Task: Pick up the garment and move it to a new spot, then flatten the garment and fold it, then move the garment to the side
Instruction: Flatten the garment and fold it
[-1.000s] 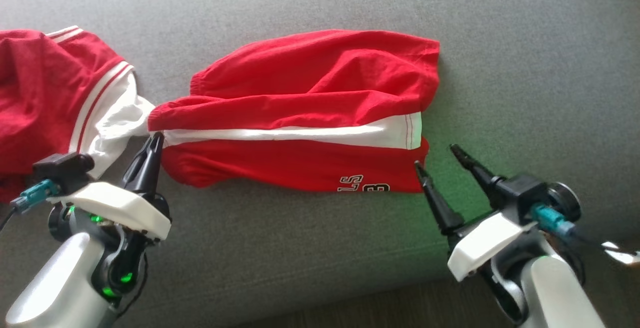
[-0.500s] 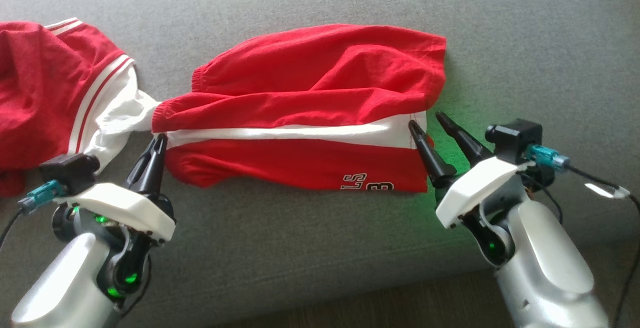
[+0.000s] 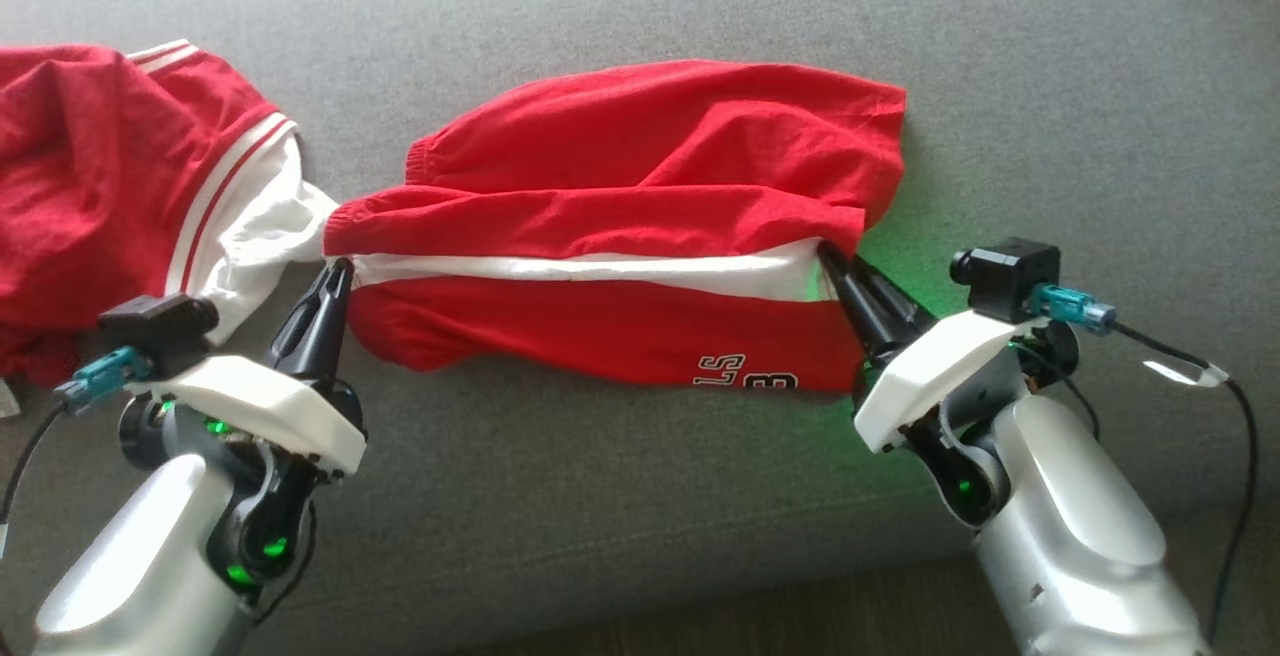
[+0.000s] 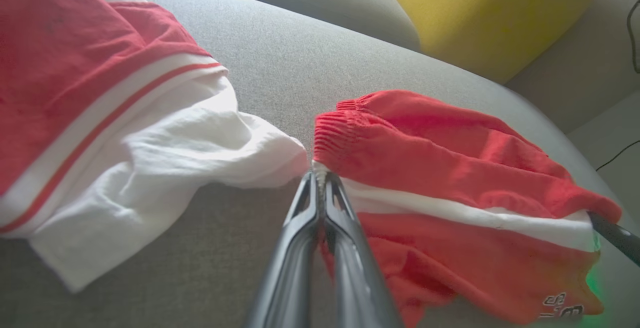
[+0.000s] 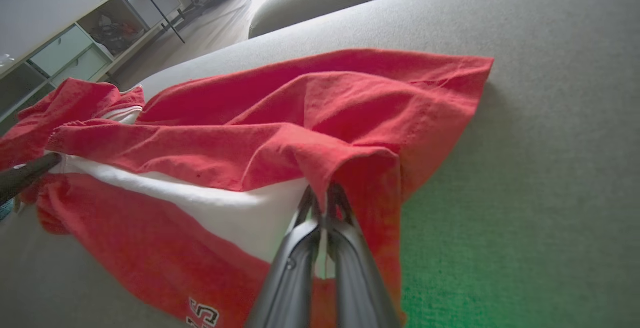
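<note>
R gripper (image 3: pixel 834 264), jaws spread 1 s ago, now pinches shorts (image 3: pixel 640 156) hem; L gripper (image 3: pixel 338 274) jaws still pinching waistband.

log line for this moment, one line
phase: grasp | left gripper: shut on shorts waistband | right gripper: shut on shorts hem | shorts: on grey cushion

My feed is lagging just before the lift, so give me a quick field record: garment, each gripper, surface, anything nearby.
garment: red shorts with a white side stripe, creased, top layer folded over
left gripper: shut on the waistband end, at the white stripe
right gripper: shut on the hem end, at the white stripe
surface: grey sofa cushion, with the shorts resting on it
nearby: second red-and-white garment on the robot's left, its white part right beside the waistband
</note>
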`<state>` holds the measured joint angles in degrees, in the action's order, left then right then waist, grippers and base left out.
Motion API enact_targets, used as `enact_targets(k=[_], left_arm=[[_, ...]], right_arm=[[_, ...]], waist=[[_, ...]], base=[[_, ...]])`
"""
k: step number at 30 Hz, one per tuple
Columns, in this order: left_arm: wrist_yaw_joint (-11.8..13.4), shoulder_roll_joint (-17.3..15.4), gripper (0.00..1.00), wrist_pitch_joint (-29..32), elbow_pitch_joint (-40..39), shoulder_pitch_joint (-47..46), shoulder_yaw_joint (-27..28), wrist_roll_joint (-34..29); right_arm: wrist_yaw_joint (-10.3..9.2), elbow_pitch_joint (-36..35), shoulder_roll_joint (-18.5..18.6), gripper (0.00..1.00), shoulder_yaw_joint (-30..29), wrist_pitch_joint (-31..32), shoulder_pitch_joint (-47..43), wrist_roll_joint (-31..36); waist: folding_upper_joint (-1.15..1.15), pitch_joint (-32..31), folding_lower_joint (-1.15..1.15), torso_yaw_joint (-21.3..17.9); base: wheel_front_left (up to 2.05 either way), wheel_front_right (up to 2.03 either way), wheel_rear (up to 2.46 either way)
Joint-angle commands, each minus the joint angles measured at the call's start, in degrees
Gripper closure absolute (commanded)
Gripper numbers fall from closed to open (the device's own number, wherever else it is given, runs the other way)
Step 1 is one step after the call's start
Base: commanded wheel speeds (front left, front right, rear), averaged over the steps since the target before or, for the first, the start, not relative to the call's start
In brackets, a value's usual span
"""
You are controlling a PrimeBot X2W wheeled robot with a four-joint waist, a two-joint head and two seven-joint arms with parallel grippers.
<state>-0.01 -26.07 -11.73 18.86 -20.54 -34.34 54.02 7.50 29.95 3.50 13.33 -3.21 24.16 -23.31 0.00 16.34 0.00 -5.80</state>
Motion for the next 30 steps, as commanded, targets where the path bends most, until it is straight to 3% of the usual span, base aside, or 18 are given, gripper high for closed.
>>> enact_targets(k=[1,7,10,17,23,30], left_arm=[[0.0,-1.3,1.0,-0.6,-1.4,-2.6,2.5,-0.5],[-0.5,-1.0,1.0,-1.4,-2.8,-2.3,3.2,-0.1],[-2.4,-0.2,1.0,-1.5,-5.5,-4.0,3.5,1.0],[-4.6,-0.7,1.0,5.6,-13.6,-15.5,5.7,5.5],[-3.4,-1.3,1.0,13.9,-19.3,-26.0,7.0,9.0],[-0.6,-1.7,1.0,21.1,-19.9,-36.3,7.1,9.5]], right_arm=[[-0.01,-2.0,-0.6,1.0,0.4,-0.8,1.3,0.3],[-0.01,-7.0,-0.6,1.0,-3.0,-0.8,0.4,2.3],[-0.01,-11.5,-0.6,1.0,-5.8,0.5,1.0,3.3],[-0.01,-22.4,2.6,1.0,-10.6,8.0,8.9,0.9],[-0.01,-26.8,5.7,1.0,-13.8,14.0,18.5,-1.2],[-0.01,-24.1,6.7,1.0,-17.9,20.5,28.6,-4.8]], waist=[[0.0,-0.6,0.0,-0.1],[0.0,-2.2,0.0,-0.4],[0.0,-3.0,0.0,-0.2],[0.0,-6.0,0.0,-0.8],[0.0,-8.1,0.0,-2.1],[0.0,-6.8,0.0,-2.8]], base=[[0.0,0.0,0.0],[0.0,0.0,0.0],[0.0,0.0,0.0],[0.0,0.0,0.0],[0.0,0.0,0.0],[0.0,0.0,0.0]])
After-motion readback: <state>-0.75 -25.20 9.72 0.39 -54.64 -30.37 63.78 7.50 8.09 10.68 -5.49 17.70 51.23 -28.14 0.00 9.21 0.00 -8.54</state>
